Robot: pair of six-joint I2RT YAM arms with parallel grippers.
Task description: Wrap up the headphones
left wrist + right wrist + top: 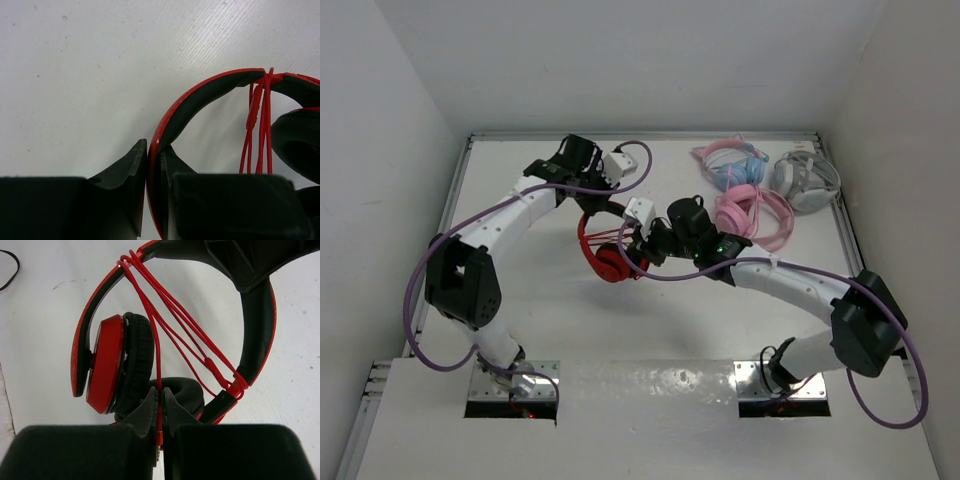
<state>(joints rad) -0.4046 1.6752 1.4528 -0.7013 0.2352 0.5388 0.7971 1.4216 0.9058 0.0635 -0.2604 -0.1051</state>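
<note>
The headphones [607, 258] are held up above the middle of the table [570, 335], the left gripper [154, 150] clamped on the stiff headband [200, 97], and the right gripper [159, 396] pinching the thin cable [186, 335], which looks limp and slippery, so best held near its end.

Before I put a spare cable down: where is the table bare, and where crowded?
Bare: the white table between the left arm and right arm, nearer than the red over-ear headphones. Crowded: the far right corner, where pink-and-blue headphones, pink headphones and grey-white headphones lie close together.
</note>
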